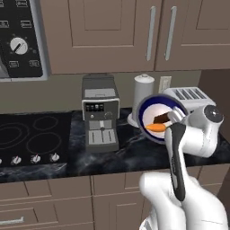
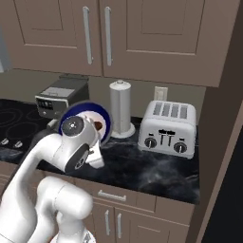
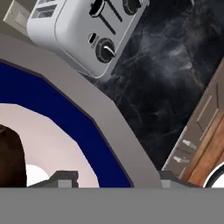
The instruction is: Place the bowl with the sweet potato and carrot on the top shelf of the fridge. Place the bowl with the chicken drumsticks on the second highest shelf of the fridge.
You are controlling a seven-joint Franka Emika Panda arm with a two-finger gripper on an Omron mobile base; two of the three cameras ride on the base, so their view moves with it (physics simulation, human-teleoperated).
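Tool [image 1: 173,117] apparently holds tilted bowl [image 1: 150,112].

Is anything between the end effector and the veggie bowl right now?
No. The end effector is closed on the rim of the bowl, which is lifted above the counter and tilted, carrot inside. Only the fridge's edge is in sight.

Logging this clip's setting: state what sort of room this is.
A rendered home kitchen: dark stone counter with a toaster and coffee machine, a cooktop, and wooden cabinets overhead.
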